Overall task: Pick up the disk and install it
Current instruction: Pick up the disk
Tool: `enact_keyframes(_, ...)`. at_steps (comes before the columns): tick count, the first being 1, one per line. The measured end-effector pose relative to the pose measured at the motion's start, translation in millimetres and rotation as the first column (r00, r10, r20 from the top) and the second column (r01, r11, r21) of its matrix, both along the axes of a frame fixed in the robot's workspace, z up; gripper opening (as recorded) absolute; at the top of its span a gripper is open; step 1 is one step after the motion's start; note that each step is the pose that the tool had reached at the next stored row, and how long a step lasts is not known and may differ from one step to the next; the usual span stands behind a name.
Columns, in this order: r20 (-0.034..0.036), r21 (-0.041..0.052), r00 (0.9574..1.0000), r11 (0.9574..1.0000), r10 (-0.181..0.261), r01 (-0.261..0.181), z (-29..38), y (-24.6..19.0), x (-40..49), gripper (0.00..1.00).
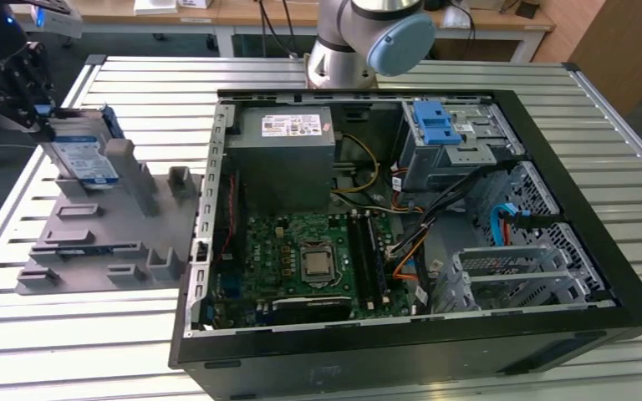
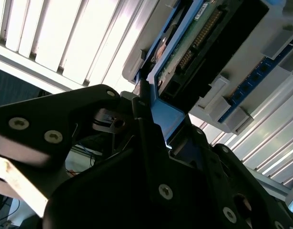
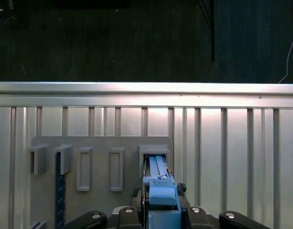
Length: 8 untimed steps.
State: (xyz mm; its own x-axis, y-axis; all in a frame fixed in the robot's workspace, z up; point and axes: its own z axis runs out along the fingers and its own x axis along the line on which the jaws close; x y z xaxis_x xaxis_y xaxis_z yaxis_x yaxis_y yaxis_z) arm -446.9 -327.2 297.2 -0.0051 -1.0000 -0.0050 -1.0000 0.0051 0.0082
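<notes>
At the grey rack [image 1: 131,230] beside the open computer case [image 1: 634,309], my gripper [image 1: 38,117] clamps the blue-framed top edge of the disk [image 1: 83,159], which stands upright in its slot. Lifting straight along the slot, grip square, should avoid jamming.

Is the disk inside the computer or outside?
Outside. The disk stands upright in the grey rack beside the computer case, pincer gripping it.

The blue-framed disk [image 3: 160,191] stands edge-on in a grey fixture [image 3: 99,143] slot on the slatted bench [image 3: 222,152], black fingers [image 3: 136,193] flanking it.
</notes>
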Motion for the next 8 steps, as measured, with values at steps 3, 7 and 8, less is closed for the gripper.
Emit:
enact_keyframes(3,0.0007,-0.0022,1.0,1.0,0.0,0.0,7.1,0.4,0.0,0.36)
enact_keyframes(7,0.001,-0.004,1.0,1.0,0.0,0.0,12.2,0.8,0.1,0.36)
enact_keyframes(8,0.0011,-0.004,1.0,1.0,0.0,0.0,12.2,0.8,0.0,0.36)
